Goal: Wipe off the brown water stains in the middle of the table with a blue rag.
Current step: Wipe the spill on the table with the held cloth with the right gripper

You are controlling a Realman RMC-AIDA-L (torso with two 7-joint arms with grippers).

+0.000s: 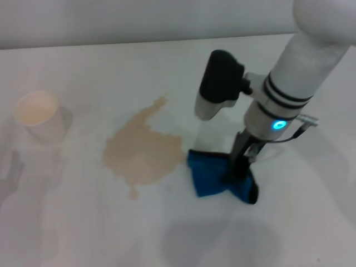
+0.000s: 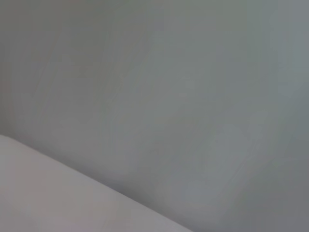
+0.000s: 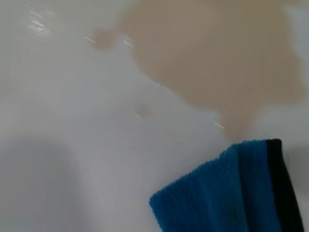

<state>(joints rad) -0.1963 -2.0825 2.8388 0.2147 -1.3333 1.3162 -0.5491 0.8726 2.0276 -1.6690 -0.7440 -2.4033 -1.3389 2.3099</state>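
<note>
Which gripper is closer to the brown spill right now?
Right. The right gripper is down on the blue rag beside the brown water stains; the left gripper is out of view.

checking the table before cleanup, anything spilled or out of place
Yes: a tan puddle is spread on the white table, unwiped. The right gripper presses a blue rag just beside it.
</note>
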